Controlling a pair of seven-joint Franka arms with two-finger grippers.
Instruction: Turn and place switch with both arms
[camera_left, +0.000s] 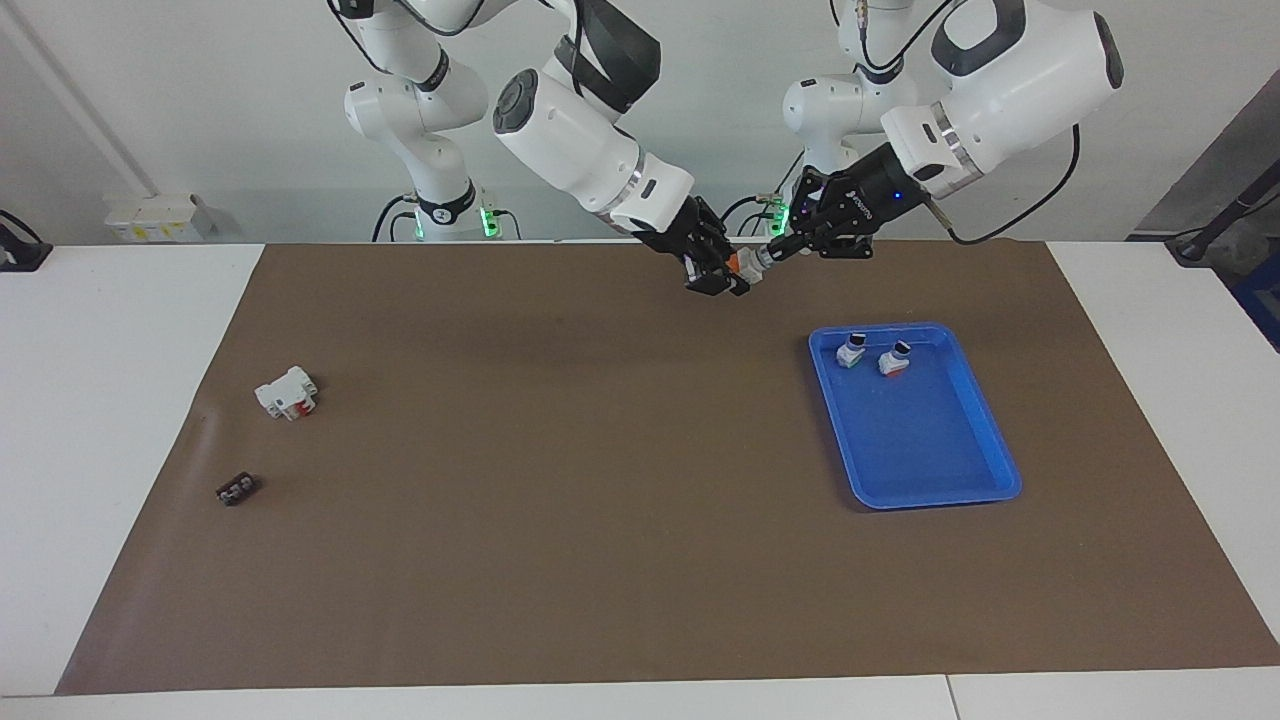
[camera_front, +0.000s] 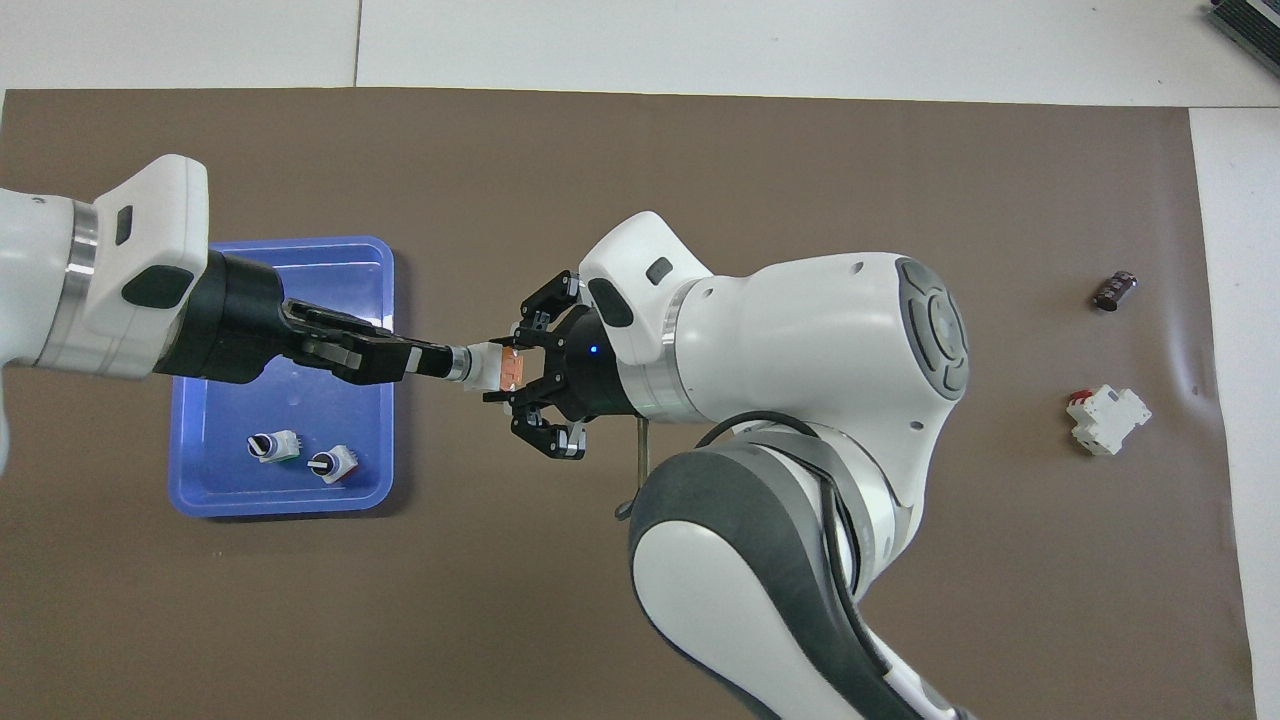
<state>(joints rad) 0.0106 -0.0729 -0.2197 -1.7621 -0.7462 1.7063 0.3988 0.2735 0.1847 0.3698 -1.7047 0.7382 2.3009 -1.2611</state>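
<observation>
The switch (camera_left: 747, 265) (camera_front: 486, 365), a small white body with an orange end and a black knob tip, hangs in the air between both grippers. It is over the brown mat (camera_left: 600, 480), beside the blue tray. My left gripper (camera_left: 773, 251) (camera_front: 446, 362) is shut on its black knob tip, reaching in over the tray. My right gripper (camera_left: 727, 272) (camera_front: 518, 368) is shut on its orange end, with the outer links splayed to the sides.
The blue tray (camera_left: 930, 488) (camera_front: 200, 500) at the left arm's end holds two like pieces, one green-ended (camera_left: 851, 352) and one red-ended (camera_left: 894, 361). A white blocky part with red (camera_left: 286, 392) and a small dark piece (camera_left: 237, 489) lie at the right arm's end.
</observation>
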